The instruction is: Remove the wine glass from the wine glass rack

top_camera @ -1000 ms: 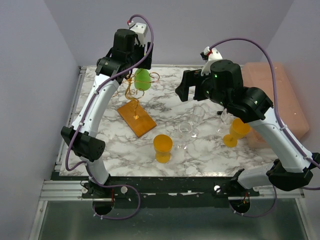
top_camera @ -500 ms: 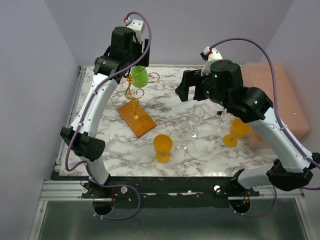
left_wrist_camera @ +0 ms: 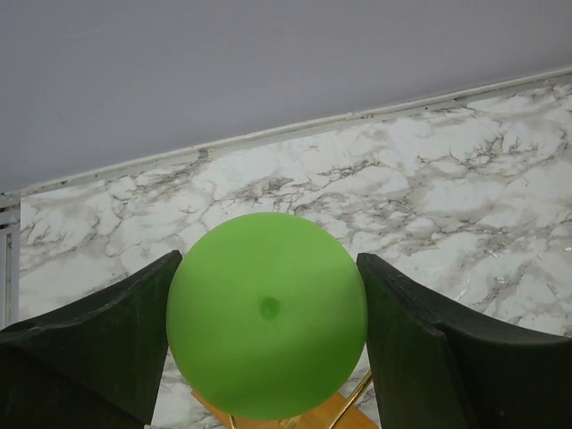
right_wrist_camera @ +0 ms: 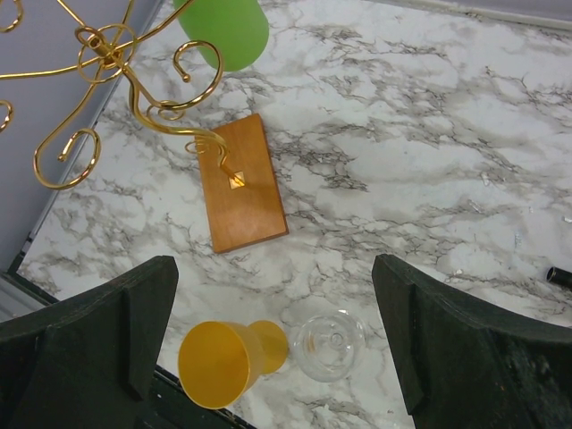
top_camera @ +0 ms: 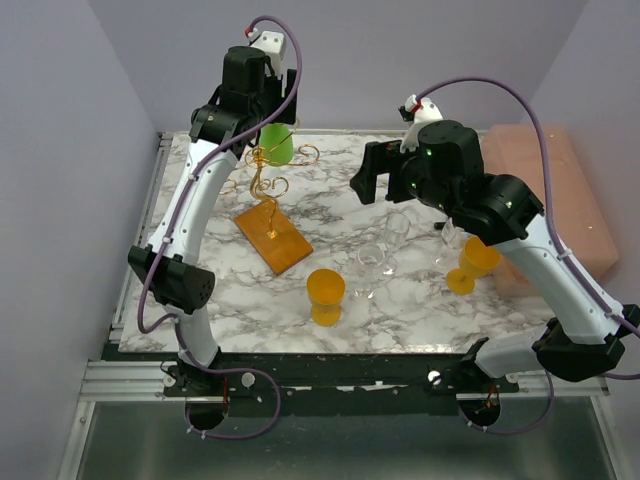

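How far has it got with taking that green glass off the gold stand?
Done: the left hand is closed on the foot of the green wine glass. In hand: the glass is up beside the rack, next to its gold curls; whether its stem has cleared them is hidden. Left: probably carry it clear and set it on the table. The right hand is open, holding nothing.

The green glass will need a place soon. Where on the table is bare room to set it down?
Bare marble lies at the front left, between the rack's wooden base, the orange glass and the near edge. Centre-right is crowded: clear glasses and a second orange glass stand together.
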Tool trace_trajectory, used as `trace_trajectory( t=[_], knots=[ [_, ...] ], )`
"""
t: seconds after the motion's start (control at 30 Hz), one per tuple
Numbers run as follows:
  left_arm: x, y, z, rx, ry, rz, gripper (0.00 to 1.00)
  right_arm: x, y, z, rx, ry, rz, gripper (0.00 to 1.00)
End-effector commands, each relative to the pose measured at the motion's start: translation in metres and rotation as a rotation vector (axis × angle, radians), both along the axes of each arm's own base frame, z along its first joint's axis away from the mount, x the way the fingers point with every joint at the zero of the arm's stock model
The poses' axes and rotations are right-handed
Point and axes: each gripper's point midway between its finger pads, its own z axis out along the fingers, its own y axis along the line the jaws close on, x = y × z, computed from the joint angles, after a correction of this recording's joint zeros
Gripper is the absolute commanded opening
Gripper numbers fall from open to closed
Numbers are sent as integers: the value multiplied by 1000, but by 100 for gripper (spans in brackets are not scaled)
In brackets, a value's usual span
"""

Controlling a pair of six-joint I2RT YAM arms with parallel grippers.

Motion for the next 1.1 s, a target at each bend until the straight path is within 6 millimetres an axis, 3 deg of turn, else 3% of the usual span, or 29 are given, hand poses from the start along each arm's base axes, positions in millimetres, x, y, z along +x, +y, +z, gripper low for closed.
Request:
trace_trajectory(
  t=[0.0,0.57,1.07],
  knots=[
    [9,-3,24,-41,-72,2,76,3,0,-7,-15,13,2,100],
    [18,-26,45,-126,-130,-85,77,4,-4,-9,-21,8,-21,100],
    [2,-61,61,-256,-131,-265,77,1,-14,-4,-3,-4,-54,100]
  ],
)
